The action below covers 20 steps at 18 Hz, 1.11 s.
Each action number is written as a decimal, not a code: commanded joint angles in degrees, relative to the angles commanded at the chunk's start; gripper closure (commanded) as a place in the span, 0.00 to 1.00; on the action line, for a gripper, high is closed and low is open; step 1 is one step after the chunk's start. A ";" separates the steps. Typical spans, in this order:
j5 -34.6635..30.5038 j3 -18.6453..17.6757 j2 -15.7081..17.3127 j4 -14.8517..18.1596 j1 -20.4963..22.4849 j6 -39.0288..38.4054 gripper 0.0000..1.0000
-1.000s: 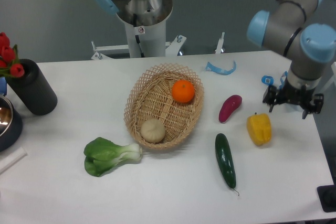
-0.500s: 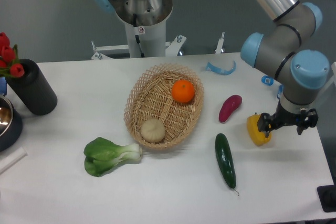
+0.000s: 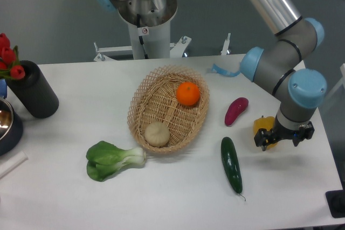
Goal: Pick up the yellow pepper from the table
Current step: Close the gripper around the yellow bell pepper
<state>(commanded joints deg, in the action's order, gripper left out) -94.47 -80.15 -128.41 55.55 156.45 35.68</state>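
A white worktop (image 3: pixel 178 187) is seen in front of a grey wall, with the arm's pedestal behind it. In the single fixed view, the end effector (image 3: pixel 279 138) is positioned above and to the right of the yellow pepper (image 3: pixel 263 127), so that much of the yellow is shown to the left of the wrist. Dark fingers (image 3: pixel 263 140) are seen low at either side of the pepper, and they are parted, not yet pressed against it.

For the step in hand, judged to be the descent and grasp, the fingers should be brought to straddle the blocky body, lowered squarely, and closed gently, since a glossy skin is likely to slip. The purple eggplant (image 3: pixel 235 111) and cucumber (image 3: pixel 231 164) nearby should be avoided.
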 joint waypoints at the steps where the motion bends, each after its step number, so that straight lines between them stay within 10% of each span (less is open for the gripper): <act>1: -0.44 -0.18 -0.09 0.00 -0.09 -0.09 0.01; 20: -4.40 -3.78 0.26 -0.09 -1.67 -0.09 0.19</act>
<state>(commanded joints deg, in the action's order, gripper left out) -98.88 -83.93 -128.15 55.46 154.77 35.60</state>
